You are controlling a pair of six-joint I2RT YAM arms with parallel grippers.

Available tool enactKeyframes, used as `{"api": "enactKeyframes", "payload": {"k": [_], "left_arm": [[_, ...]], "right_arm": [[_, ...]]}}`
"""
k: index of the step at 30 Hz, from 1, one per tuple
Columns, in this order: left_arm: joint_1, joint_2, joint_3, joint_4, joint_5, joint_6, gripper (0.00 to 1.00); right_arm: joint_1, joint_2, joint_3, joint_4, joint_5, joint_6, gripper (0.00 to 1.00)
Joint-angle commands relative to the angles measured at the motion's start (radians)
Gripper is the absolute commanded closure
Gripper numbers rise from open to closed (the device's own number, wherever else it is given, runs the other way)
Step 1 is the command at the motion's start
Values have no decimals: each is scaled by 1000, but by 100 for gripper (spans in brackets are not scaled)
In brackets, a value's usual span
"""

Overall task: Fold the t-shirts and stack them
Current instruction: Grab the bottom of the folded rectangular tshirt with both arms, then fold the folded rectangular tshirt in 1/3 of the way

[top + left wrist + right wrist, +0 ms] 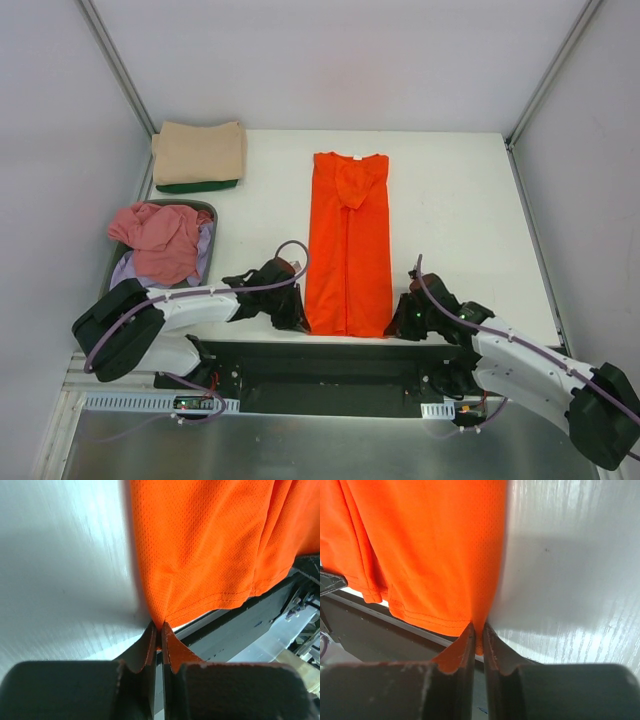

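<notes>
The bright orange t-shirt [348, 240] lies as a long narrow strip down the middle of the white table, sides folded in, collar at the far end. My left gripper [296, 318] is shut on its near left hem corner [159, 617]. My right gripper [400, 326] is shut on its near right hem corner [479, 622]. Both corners are pinched at the table's near edge. A folded tan t-shirt [200, 150] lies on a dark green one [198, 185] at the far left. Pink [160, 238] and lilac [205, 250] t-shirts lie crumpled in the basket.
The dark grey basket [205, 206] stands at the left edge of the table. A dark metal rail [330, 365] runs under the table's near edge between the arm bases. Grey walls close in the table [460, 210] on three sides.
</notes>
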Motion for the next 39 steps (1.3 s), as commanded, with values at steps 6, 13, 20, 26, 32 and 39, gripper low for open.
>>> {"api": "enactKeyframes", "payload": {"k": [6,13,20,26,32,39], "left_arm": [[-81,-158,-92,-68,11,-51,100],[-181,-359,-117,-116,-10,-124,100],[-198,-423,-82,-129,-93,-105,100],[-173,-350,85,-172,-231,10,100],[-5,-252,213,-186,-229,93,100],[118,-109,403,-195,-214,208,100]], "right_arm": [[86,-79,-7,-48,-129,27,99],[208,-146,5,-18,-195,50,99],[214,-148,103,-71,-127,-42,99],[176,-59,250,-85,64,-140,99],[87,111,419,-81,207,-242,99],[-18,286,602,-78,268,-297,99]]}}
